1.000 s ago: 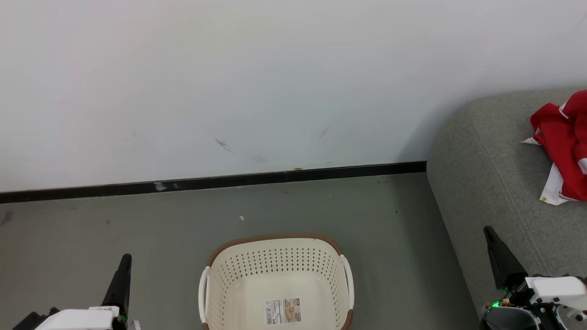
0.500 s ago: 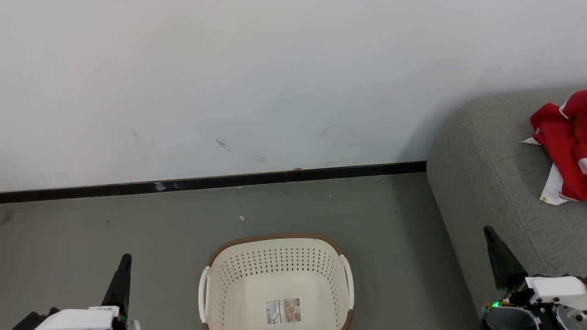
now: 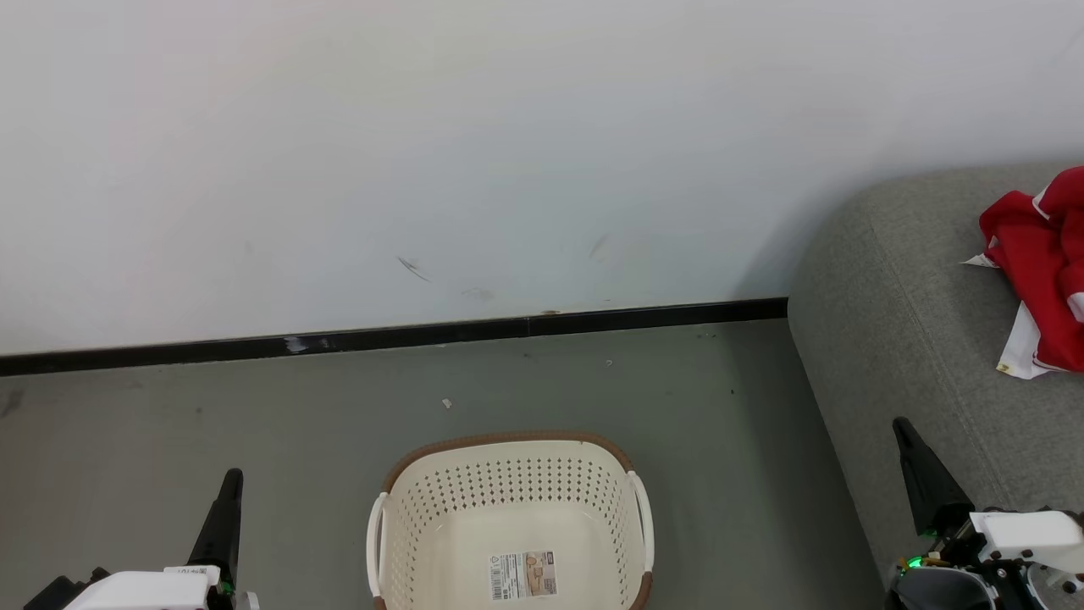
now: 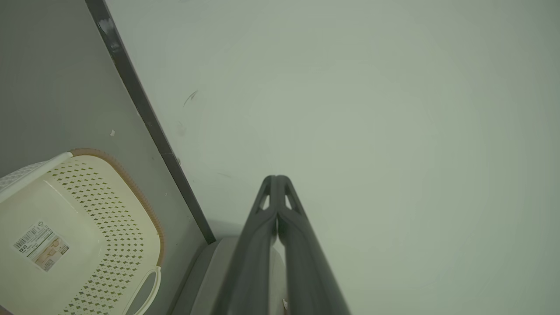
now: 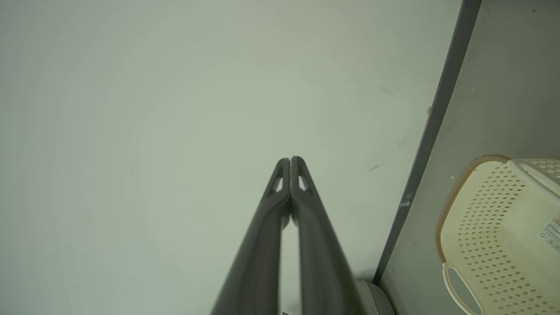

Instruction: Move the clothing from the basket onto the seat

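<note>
1. Nothing has moved since a second ago: in the head view both grippers, the basket and the jersey sit where they sat then.
2. At the lower left, the left gripper [image 3: 230, 485] points up over the grey floor [image 3: 152, 415], well apart from the basket. In the left wrist view its [image 4: 276, 179] two dark fingers are pressed together tip to tip, aimed at the wall.
3. At the bottom middle, between the two grippers, the basket [image 3: 508, 485] stands upright on the floor. It has a brown rim and a white handle on each side. Its cream bottom shows, with a label sticker [image 3: 522, 575] on it. The left wrist view catches the basket [image 4: 92, 197] at its lower left, and the right wrist view catches it [image 5: 481, 214] at its lower right.
4. Behind the basket, a black baseboard [image 3: 423, 335] runs along the foot of the white wall [image 3: 423, 127], which carries a few dark scuffs.
5. At the lower right, the right gripper [image 3: 903, 430] points up in front of the sofa's rounded side. In the right wrist view its [image 5: 289, 161] fingers meet at the tips.
6. At the far right stands the grey sofa [image 3: 898, 322]. The red jersey [image 3: 1037, 254] lies crumpled on top of it, cut off by the picture's edge, with white fabric showing at its lower corner. It is well apart from the basket and from both grippers.
</note>
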